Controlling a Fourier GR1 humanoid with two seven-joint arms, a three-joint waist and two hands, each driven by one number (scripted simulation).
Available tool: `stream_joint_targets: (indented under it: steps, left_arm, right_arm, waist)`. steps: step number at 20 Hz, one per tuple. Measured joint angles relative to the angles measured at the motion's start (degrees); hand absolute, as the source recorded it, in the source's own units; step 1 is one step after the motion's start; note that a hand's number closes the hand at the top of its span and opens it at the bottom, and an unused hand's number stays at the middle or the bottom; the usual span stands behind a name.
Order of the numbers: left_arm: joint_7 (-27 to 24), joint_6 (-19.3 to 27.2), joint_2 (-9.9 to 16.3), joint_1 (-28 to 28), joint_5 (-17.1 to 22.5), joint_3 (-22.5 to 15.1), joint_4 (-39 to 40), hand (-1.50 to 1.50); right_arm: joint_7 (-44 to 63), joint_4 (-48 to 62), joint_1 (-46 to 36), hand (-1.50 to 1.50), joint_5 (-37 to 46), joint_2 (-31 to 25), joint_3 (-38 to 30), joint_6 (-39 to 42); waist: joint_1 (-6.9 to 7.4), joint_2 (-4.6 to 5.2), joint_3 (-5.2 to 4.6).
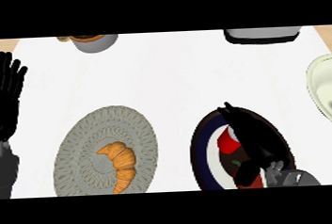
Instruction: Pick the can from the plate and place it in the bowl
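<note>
A red can [227, 142] stands on a dark blue plate [200, 152] with a white inner ring, at the lower right. My right hand [254, 139] is over the plate, its fingers stretched up and to the left along the can's right side and hiding much of it. Its thumb points down toward the plate's near rim, and the hand looks open, not curled round the can. The pale cream bowl [326, 90] sits at the right edge, cut off by the frame. My left hand [3, 95] rests open, fingers up, at the left edge.
A grey woven plate [77, 150] with a croissant [120, 164] lies at the lower left. A grey cup [95, 42] with something orange in it stands at the back left. A grey-and-black appliance [263, 34] stands at the back right. Wooden counter shows at both top corners.
</note>
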Motion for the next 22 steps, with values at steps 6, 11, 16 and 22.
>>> stream_joint_targets:
  steps: [6,11,16,22]
  left_arm:
    - [0.26,-0.24,-0.78,-0.07,-0.76,0.17,-0.16,0.0]
    - [0.47,-0.46,-1.26,-0.2,-1.55,0.44,-0.51,0.0]
    - [1.14,-0.4,-1.69,-0.2,-2.11,0.75,-0.96,0.0]
    - [1.03,0.81,-1.09,2.09,-1.83,3.19,-1.11,0.0]
  right_arm:
    - [-7.13,2.49,-0.07,1.5,2.98,-0.91,-1.12,-4.65]
    - [-10.2,3.53,-0.4,1.5,6.15,-0.24,-0.95,-6.98]
    - [-13.27,1.33,2.06,1.5,6.41,-2.5,-3.81,-7.2]
    - [-19.57,7.13,11.26,1.5,1.94,-17.34,-21.78,-8.83]
  waist:
    - [0.09,-0.24,-0.18]
    - [0.06,-0.15,-0.12]
    - [-0.18,0.05,0.07]
    - [-5.64,-0.02,0.55]
